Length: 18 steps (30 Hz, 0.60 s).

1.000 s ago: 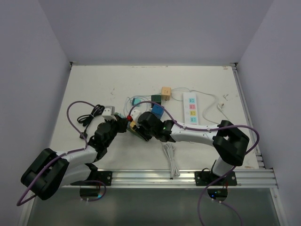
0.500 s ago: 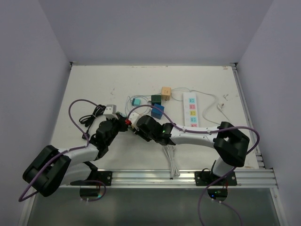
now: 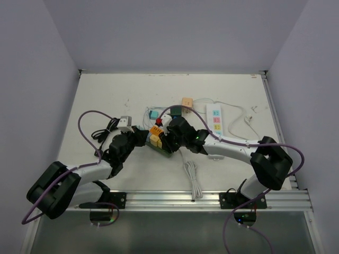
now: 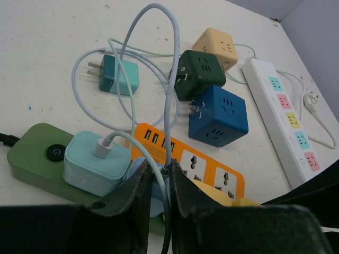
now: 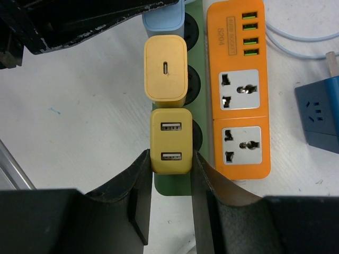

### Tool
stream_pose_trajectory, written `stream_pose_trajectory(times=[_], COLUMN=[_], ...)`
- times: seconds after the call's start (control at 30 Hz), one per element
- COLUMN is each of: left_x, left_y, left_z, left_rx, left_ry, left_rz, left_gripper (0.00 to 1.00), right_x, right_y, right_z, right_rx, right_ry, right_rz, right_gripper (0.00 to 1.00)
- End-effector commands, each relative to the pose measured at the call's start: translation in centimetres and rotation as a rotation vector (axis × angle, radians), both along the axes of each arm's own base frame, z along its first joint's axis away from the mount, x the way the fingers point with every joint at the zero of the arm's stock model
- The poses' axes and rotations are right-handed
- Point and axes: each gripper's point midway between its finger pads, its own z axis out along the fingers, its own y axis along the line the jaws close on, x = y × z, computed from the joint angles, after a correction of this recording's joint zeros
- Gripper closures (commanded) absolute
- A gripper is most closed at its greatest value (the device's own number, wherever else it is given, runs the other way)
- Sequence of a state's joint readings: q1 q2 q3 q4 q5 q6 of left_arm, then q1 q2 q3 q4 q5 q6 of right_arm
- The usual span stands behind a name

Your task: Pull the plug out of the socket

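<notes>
A green power strip (image 5: 172, 185) carries a yellow two-port USB plug (image 5: 171, 142), a tan charger (image 5: 166, 69) and a light blue plug (image 5: 164, 21). My right gripper (image 5: 170, 159) has its fingers pressed on both sides of the yellow plug, which sits in its socket. In the left wrist view my left gripper (image 4: 161, 172) is shut on the pale cable's connector at the light blue plug (image 4: 154, 190), next to a teal adapter (image 4: 95, 164) on the green strip (image 4: 32, 153). From the top view both grippers, left (image 3: 139, 136) and right (image 3: 167, 140), meet over the strip.
An orange power strip (image 4: 212, 164) lies beside the green one. Behind it are a blue cube (image 4: 217, 116), a dark green cube (image 4: 198, 74), a tan cube (image 4: 214, 45), a loose teal plug (image 4: 119, 74) and a white strip (image 4: 286, 121). Cables loop around them.
My right arm has moved a little and turned its gripper, so the orange strip and yellow plugs now show between the grippers. My left gripper has stayed at the strip.
</notes>
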State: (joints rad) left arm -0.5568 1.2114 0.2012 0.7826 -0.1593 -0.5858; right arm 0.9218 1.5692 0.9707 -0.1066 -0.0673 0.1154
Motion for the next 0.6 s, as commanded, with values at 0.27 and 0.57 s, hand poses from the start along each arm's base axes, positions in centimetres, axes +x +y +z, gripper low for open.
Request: stream_pose_trajectory(times=[0.27,0.57], left_x=[-3.1,-3.1], left_y=[2.3,2.4], left_z=[-7.3,-7.6], left_rx=[0.165,0.174], left_ry=[0.237,0.249], left_rz=[0.009,0.014], left_gripper=[0.8,0.8], right_x=[-0.8,-1.5], right_y=[4.4,5.4], right_z=[5.5,4.6], right_rx=[0.069,-0.062], right_ry=[-0.204,-0.279], right_rz=[0.066,0.04], right_gripper=[0.99,1.0])
